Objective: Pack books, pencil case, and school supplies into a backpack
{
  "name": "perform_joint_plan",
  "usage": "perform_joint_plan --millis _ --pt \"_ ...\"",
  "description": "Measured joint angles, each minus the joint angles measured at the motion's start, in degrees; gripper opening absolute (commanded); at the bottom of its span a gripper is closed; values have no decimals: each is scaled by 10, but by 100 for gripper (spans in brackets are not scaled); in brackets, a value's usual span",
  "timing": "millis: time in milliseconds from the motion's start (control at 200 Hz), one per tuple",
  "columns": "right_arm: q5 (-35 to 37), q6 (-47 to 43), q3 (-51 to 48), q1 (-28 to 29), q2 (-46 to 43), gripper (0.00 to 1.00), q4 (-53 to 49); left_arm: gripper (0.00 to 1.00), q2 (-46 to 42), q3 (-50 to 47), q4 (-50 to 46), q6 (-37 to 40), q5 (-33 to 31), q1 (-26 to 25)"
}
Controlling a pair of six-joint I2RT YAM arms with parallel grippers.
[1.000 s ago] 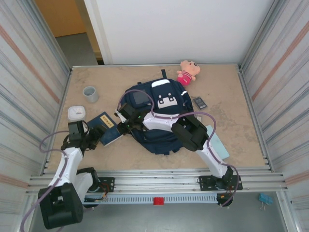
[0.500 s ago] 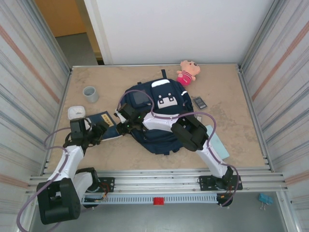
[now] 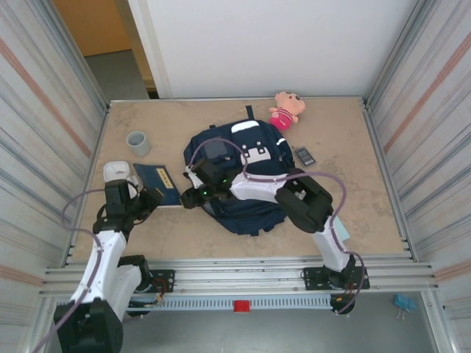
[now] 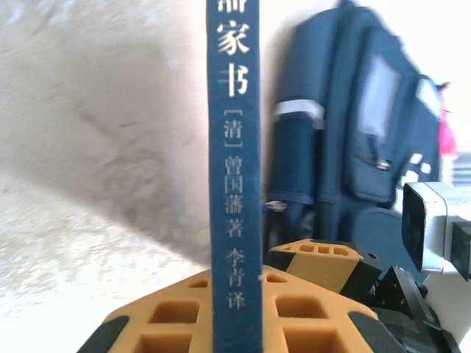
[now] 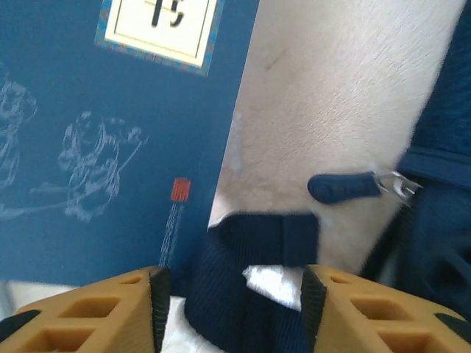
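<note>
There's the dark blue book [image 3: 157, 183], held up just left of the navy backpack [image 3: 250, 165]. We've got the left gripper [image 4: 234, 298] clamped on its spine edge, one finger on either side. It's a narrow hold on one edge, so we'd say the book could pivot or slide out as it lifts. The right gripper [image 5: 229, 294] hangs with its jaws apart, holding nothing, above a dark strap [image 5: 250, 243] and a zipper pull [image 5: 346, 186] at the bag's edge. That's our worry. We can't see the bag's mouth held wide, so the book may snag on fabric. The two arms are close together here, too, and they may bump.
</note>
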Motion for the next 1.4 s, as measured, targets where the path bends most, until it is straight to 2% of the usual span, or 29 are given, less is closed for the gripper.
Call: perform_joint_plan --millis 110,261,356,476,521,641,762,897,967,992,1042,1112,1203,1403 --pt "21 -10 -44 -13 -108 70 -4 0 -68 28 0 19 20 -19" --pt "36 -32 -92 -32 -266 75 0 0 -145 58 32 39 71 -50" --pt "22 -37 -130 -48 -353 79 2 0 -172 62 84 40 118 -72" --pt "-48 -28 -193 -93 -440 86 25 0 -158 58 171 22 169 -115" --pt "-83 -17 -218 -116 -463 90 40 0 -144 53 209 14 181 -142" --pt "-164 17 -275 -168 -504 94 88 0 -100 49 292 3 191 -226" --pt "-235 50 -300 -179 -525 94 129 0 -54 57 339 6 191 -297" --pt "-298 86 -302 -178 -530 93 191 0 -12 76 367 8 188 -334" --pt "-320 105 -305 -178 -530 84 224 0 0 81 379 9 184 -341" --pt "-327 108 -306 -178 -531 75 234 0 2 82 382 10 182 -341" --pt "-336 118 -310 -178 -532 50 247 0 6 83 384 12 176 -341" --pt "-345 123 -315 -181 -536 28 260 0 8 85 381 20 164 -341" --pt "-346 124 -330 -192 -549 0 268 23 3 89 363 37 148 -344" --pt "-338 93 -369 -227 -611 0 230 66 -32 116 256 115 75 -344"
